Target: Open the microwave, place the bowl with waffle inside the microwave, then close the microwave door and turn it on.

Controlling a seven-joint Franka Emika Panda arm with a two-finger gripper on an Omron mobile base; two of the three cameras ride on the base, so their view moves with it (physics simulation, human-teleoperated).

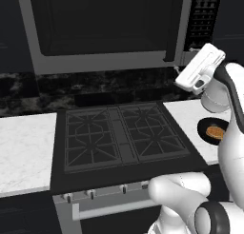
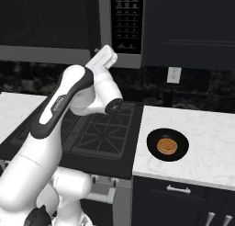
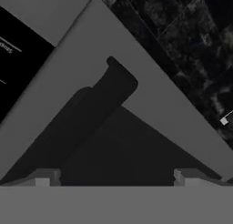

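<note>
The microwave (image 1: 105,31) hangs above the stove, and its dark-glass door (image 1: 102,21) looks shut. The door's black bar handle (image 3: 107,98) runs along its right edge, beside the button panel (image 2: 127,20). My gripper (image 3: 117,178) is raised to the microwave's lower right corner, just short of the handle's lower end. It is open, its fingertips (image 3: 43,177) wide apart with nothing between them. The black bowl (image 2: 153,138) sits on the white counter right of the stove, holding the golden-brown waffle (image 2: 167,146). In the left base view my arm partly hides the bowl (image 1: 206,127).
A black gas stove (image 1: 119,133) lies below the microwave, its oven handle (image 1: 109,209) at the front. White marble counter runs on both sides (image 1: 24,147) (image 2: 206,142). A wall outlet (image 2: 173,75) sits on the dark backsplash. Dark cabinets stand right of the microwave.
</note>
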